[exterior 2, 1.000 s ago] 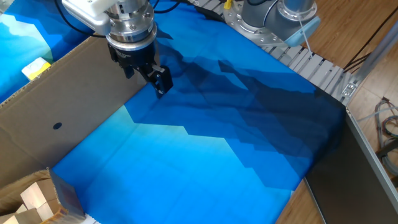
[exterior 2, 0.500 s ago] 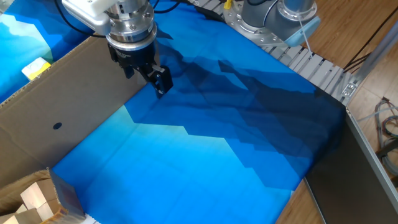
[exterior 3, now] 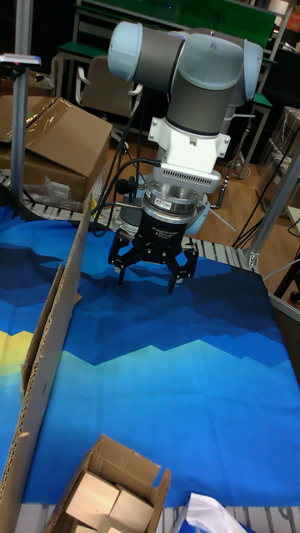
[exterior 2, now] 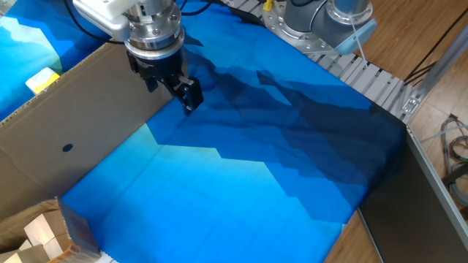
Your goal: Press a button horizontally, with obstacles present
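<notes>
The jaws hung spread, holding nothing. The button [exterior 2: 42,80] lay beyond the cardboard panel [exterior 2: 88,120], whose long wall stood between it and the jaws.

Before you, a blue mountain-print cloth [exterior 2: 256,168] spread over the table, at its near corner an open carton [exterior 3: 125,462] of pale wooden blocks [exterior 3: 96,500], a taped brown box [exterior 3: 62,141] behind, a ribbed metal rail [exterior 2: 365,77], loose cables [exterior 2: 455,150] at the right edge
</notes>
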Robot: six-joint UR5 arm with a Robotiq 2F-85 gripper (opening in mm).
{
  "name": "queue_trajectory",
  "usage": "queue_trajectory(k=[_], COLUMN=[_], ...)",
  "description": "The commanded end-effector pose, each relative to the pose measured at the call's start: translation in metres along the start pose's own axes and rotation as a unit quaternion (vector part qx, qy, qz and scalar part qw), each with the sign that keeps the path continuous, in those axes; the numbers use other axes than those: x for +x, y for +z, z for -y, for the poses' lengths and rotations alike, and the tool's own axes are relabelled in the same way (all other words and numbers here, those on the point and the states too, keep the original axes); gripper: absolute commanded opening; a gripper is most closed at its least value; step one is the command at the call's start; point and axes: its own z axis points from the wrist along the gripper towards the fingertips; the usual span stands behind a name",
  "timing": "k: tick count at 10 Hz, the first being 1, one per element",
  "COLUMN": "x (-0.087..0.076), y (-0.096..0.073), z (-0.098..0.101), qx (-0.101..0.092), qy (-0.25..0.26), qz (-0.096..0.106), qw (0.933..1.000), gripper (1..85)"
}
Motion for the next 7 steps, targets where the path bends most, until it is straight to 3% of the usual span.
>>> queue_trajectory(k=[1,7], x=[-0.0378,-0.0376], y=[-0.0029,-0.0027], z=[-0.0111,-0.0108], qx=[-0.017,-0.015], qy=[0.006,0.006], qz=[0.073,0.071], qw=[0.9972,0.9973], gripper=[1.0,1.0])
